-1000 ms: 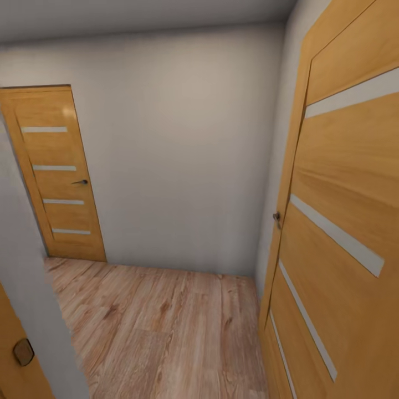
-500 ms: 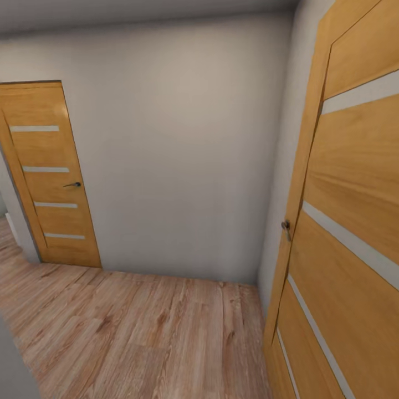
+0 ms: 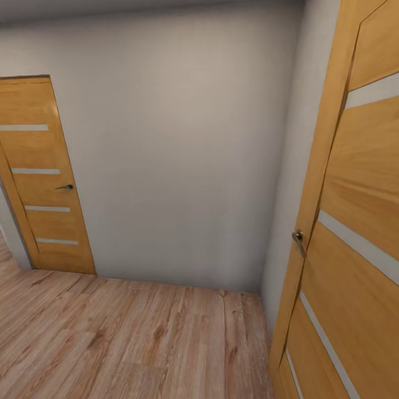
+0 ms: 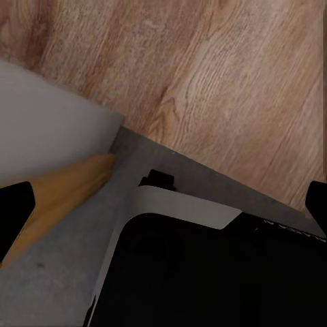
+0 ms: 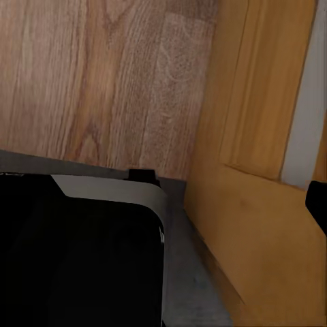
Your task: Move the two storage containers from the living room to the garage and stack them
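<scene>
In a corridor on wood floor [image 3: 138,332], facing a grey wall [image 3: 177,155] between a far door [image 3: 39,177] and a near door [image 3: 354,249], both closed. Left gripper [image 4: 163,218] spread and empty, hanging low beside the base, likely tucked for driving. Right gripper [image 5: 163,204] beside the near door: cannot tell whether spread or clenched. Whereabouts of the containers: cannot tell.

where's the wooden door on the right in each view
Head view: the near wooden door runs down the right edge, its handle on its left side.
Right wrist view: the same door fills the right side, beside the robot's dark base.
Left wrist view: I cannot tell; an orange-brown strip may be another door.
Shared landmark: the wood-plank flooring.
</scene>
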You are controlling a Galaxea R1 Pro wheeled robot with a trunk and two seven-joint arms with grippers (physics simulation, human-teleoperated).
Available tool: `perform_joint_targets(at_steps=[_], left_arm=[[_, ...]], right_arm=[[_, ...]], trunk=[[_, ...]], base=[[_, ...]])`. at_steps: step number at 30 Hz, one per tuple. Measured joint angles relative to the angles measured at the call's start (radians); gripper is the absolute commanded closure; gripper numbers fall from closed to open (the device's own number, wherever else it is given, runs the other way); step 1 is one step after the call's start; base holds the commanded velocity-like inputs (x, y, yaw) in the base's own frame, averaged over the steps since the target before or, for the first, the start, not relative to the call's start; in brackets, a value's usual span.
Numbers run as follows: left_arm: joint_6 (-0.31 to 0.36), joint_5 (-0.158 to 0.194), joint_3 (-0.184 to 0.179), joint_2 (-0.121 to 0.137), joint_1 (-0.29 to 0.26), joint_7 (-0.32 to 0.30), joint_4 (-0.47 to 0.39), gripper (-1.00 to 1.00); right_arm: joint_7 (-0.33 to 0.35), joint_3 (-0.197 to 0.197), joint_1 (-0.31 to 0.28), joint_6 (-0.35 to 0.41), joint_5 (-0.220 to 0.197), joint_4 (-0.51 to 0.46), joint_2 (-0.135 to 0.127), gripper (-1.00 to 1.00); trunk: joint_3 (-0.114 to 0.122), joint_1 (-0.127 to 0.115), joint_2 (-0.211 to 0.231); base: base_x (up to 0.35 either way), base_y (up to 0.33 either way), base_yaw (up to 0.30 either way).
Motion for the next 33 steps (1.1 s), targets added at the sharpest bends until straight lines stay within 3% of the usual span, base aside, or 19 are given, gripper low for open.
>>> perform_joint_targets(at_steps=[33], left_arm=[[0.000, 0.000, 0.000, 0.001, 0.000, 0.000, 0.000, -1.00]], right_arm=[[-0.001, -0.002, 0.000, 0.000, 0.000, 0.000, 0.003, -1.00]], trunk=[[0.000, 0.000, 0.000]], base=[[0.320, 0.000, 0.000]])
